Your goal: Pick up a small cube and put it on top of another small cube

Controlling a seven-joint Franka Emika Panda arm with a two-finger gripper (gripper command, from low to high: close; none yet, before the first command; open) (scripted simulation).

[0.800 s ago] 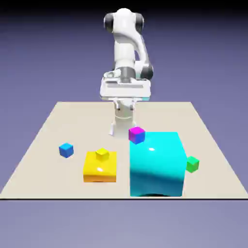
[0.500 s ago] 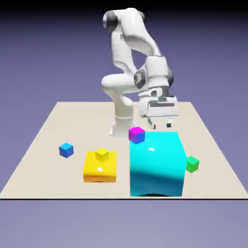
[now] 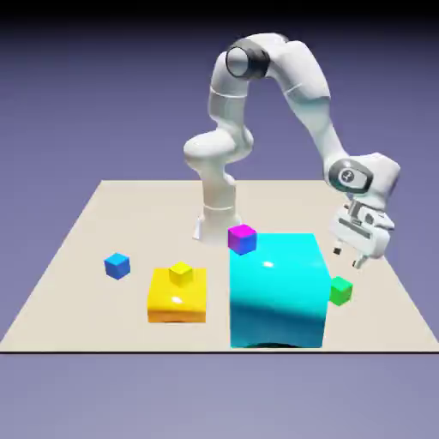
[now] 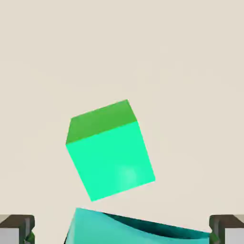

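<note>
The small green cube (image 3: pixel 340 291) rests on the table at the exterior view's right, just beside the big cyan block (image 3: pixel 279 290). My gripper (image 3: pixel 352 256) hangs open a short way above it, holding nothing. In the hand view the green cube (image 4: pixel 110 149) sits large in the middle of the picture, with both fingertips (image 4: pixel 16 228) spread wide at the bottom corners. The other small cube, the yellow one (image 3: pixel 181 273), sits on top of the flat yellow block (image 3: pixel 177 297) toward the exterior view's left.
The tall cyan block stands close to the green cube, and its edge (image 4: pixel 128 231) shows at the bottom of the hand view. A magenta-and-blue cube (image 3: pixel 242 238) sits on top of it. A blue cube (image 3: pixel 117 265) lies at the left.
The arm has swung from behind the cyan block over to the exterior view's right and come down above the green cube. The cubes have not moved.
</note>
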